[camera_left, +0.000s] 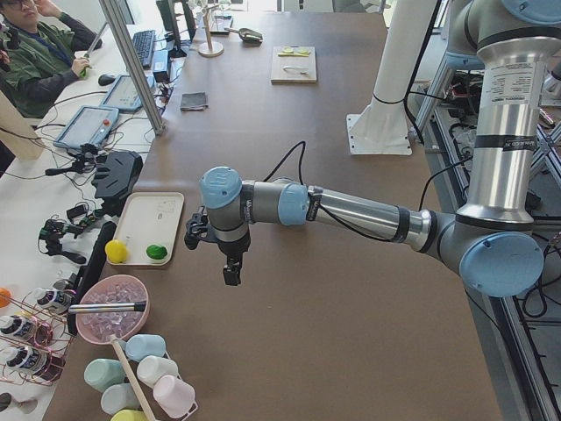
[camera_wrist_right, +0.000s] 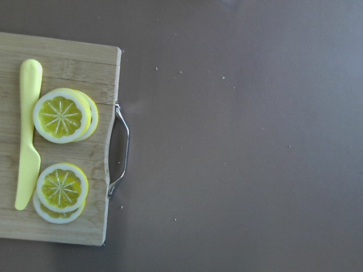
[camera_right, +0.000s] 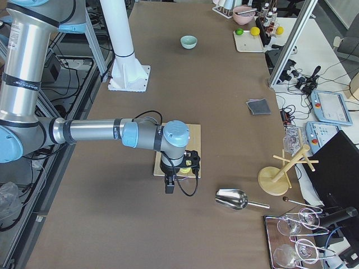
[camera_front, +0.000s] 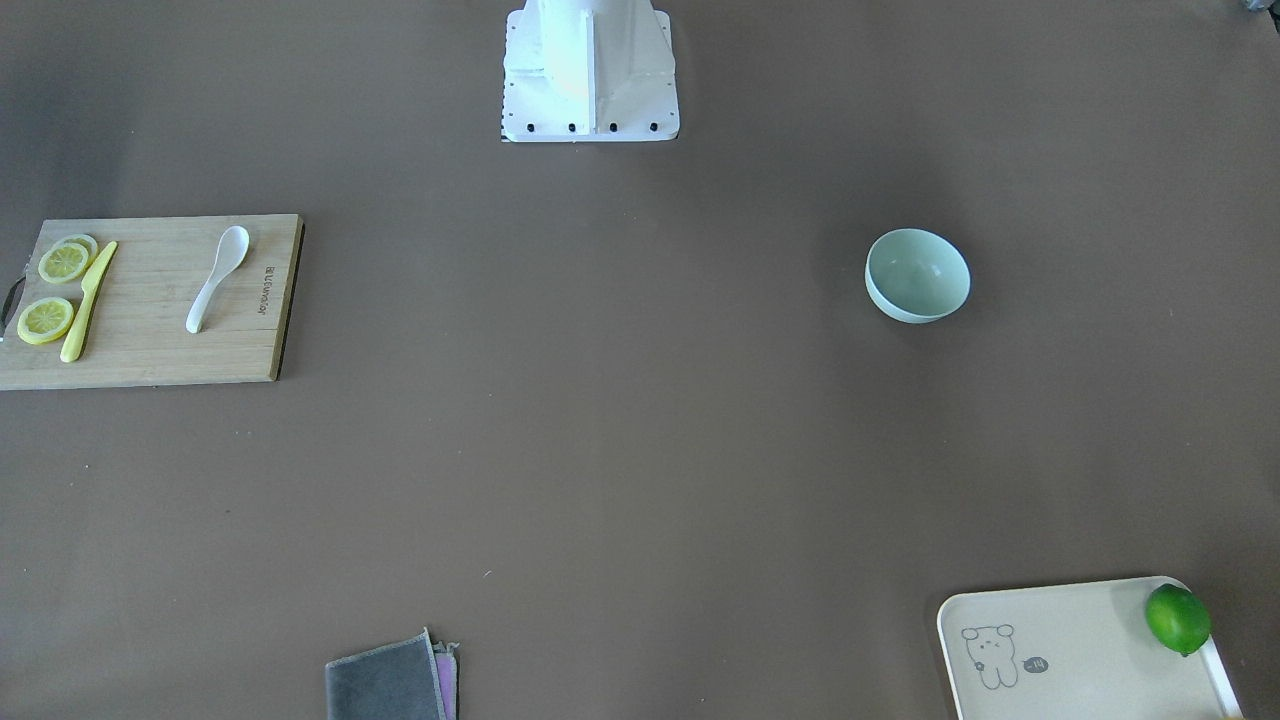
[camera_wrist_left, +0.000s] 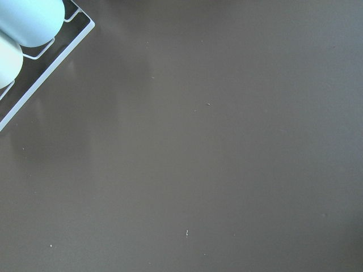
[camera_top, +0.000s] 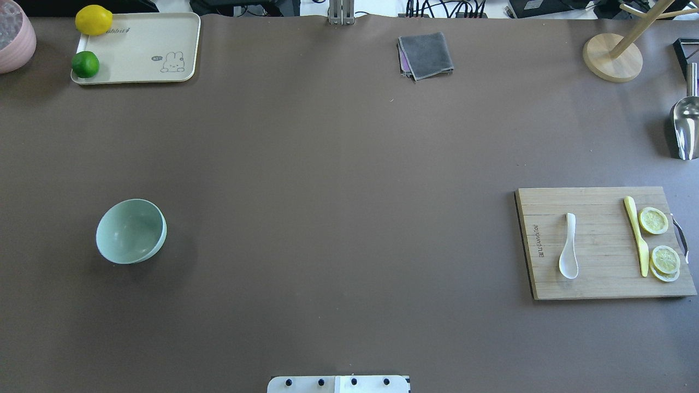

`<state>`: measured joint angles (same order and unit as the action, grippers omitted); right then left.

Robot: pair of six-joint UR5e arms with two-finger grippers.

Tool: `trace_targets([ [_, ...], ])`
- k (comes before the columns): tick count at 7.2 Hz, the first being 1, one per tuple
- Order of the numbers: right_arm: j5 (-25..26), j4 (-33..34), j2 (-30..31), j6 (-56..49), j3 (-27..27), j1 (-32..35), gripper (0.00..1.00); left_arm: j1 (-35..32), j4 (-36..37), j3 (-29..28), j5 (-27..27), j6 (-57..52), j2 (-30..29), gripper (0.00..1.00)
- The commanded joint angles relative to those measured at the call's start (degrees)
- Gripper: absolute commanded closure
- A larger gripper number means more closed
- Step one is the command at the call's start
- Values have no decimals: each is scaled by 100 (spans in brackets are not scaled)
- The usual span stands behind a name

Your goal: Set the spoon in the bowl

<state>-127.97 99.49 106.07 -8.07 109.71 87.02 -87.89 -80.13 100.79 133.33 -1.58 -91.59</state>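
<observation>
On the overhead view's right side, the spoon lies flat on a wooden cutting board, with its scoop toward the robot and its handle pointing away. A yellow knife and lemon slices lie on the same board, apart from the spoon and nearer the board's outer end. The bowl stands mouth up on the bare table on the robot's left side, well apart from the board; the spoon is not yet in it.

The overhead view shows both a lemon and a lime on the cream tray; the front-facing view crops the tray to the lime alone. A folded grey cloth lies at the table's far edge.

Neither fixed top view catches an arm. The left gripper appears only in the left side view, hanging fingers-down above the table near the tray. The right gripper appears only in the right side view, above the board's near end. Whether either pincer is wide or narrow cannot be told. The right wrist view takes in the board's metal handle, the knife and the slices.
</observation>
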Motion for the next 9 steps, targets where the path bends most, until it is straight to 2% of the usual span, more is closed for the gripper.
trace_targets([
  [1, 0, 0, 28, 7, 33, 8, 0, 9, 15, 289, -52, -17, 80, 2],
  [3, -114, -148, 10, 25, 68, 8, 0, 9, 15, 669, -53, -18, 221, 2],
  [6, -255, -929, 10, 86, 453, 8, 0, -9, -72, 914, -9, 26, 54, 2],
  [7, -281, -1080, 19, 95, 603, 8, 0, 0, -482, 881, -35, 26, 10, 2],
  [8, -290, -1081, 19, 104, 700, 8, 0, 9, -1260, 681, 34, 52, -25, 2],
  [9, -299, -1081, 2, 278, 745, -1, 0, 9, -1538, 644, 139, -17, -16, 2],
])
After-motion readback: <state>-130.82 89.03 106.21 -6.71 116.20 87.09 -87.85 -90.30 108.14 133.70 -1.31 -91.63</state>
